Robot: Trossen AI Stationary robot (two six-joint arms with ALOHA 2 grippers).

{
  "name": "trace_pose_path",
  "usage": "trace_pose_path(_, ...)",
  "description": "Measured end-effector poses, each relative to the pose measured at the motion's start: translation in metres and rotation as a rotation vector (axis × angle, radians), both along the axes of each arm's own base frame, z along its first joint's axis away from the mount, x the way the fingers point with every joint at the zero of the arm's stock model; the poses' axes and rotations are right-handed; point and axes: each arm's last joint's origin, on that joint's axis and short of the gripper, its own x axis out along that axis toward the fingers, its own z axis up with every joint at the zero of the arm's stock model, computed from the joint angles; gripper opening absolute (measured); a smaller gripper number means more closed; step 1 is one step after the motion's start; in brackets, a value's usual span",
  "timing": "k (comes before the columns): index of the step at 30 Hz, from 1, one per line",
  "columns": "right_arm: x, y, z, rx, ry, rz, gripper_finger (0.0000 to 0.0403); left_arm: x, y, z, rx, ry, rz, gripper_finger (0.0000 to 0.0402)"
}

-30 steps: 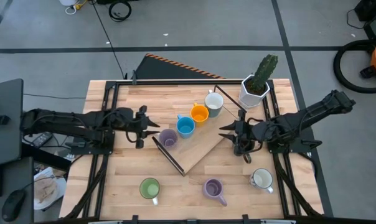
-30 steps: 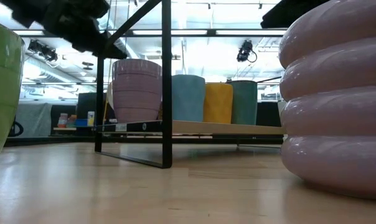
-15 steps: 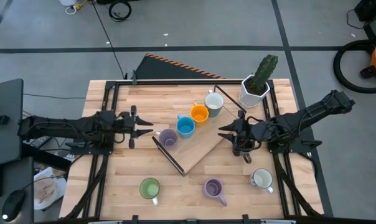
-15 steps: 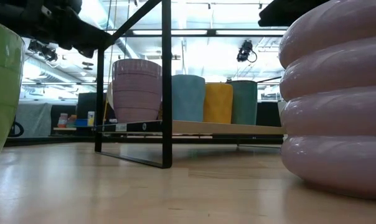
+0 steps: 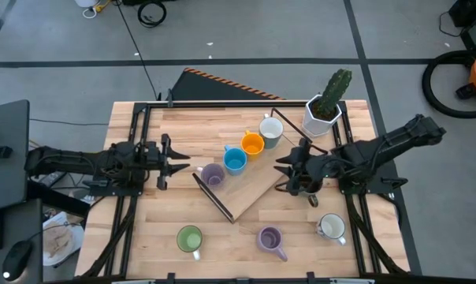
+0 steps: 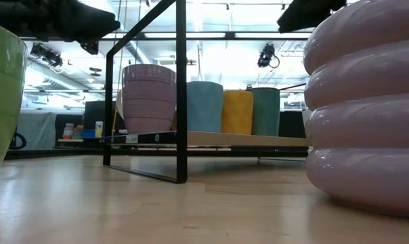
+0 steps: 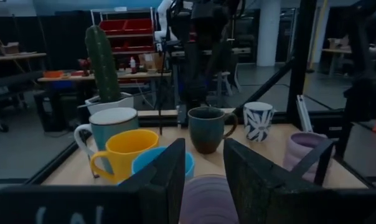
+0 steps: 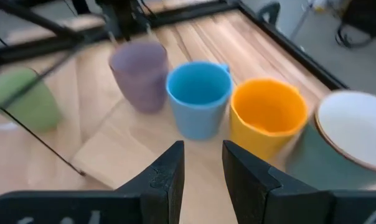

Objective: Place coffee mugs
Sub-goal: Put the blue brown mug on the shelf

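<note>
Four mugs stand in a row on a slanted wooden board (image 5: 258, 189): lilac (image 5: 213, 175), blue (image 5: 235, 161), orange (image 5: 253, 144) and a white-rimmed one (image 5: 270, 131). A green mug (image 5: 190, 239), a second lilac mug (image 5: 270, 238) and a white mug (image 5: 331, 227) stand on the table near its front edge. A dark brown mug (image 7: 205, 129) stands under my right arm. My left gripper (image 5: 177, 167) is open and empty, left of the lilac mug on the board. My right gripper (image 5: 280, 172) is open and empty at the board's right end, facing the row (image 8: 202, 168).
A black metal frame (image 5: 214, 197) edges the board and rises over it (image 6: 181, 88). A white faceted pot with a cactus (image 5: 323, 110) stands at the far right, close to the white-rimmed mug. Black rails run along the table's edges.
My left gripper has drawn back toward the table's left edge, away from the lilac mug on the board, which stays standing where it was. My right gripper has edged slightly toward the board.
</note>
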Motion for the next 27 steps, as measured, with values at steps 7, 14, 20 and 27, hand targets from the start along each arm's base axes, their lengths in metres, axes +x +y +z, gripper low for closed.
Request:
trace_pose_path(7,0.006,0.001,0.013,-0.004,0.120,-0.014,0.0114,0.000,-0.009,-0.001,-0.003,0.009,-0.034,0.0116)
trace_pose_path(14,0.011,0.003,0.016,0.025,0.235,0.025,0.0123,-0.001,-0.014,-0.002,0.024,0.017,-0.004,0.0116)
trace_pose_path(20,0.009,0.000,0.007,0.034,0.334,0.010,0.0145,-0.001,-0.014,-0.001,0.024,0.016,-0.003,0.0116)
trace_pose_path(27,0.005,-0.005,0.011,0.167,0.434,0.022,0.0183,-0.001,-0.014,-0.002,0.024,0.019,-0.003,0.0116)
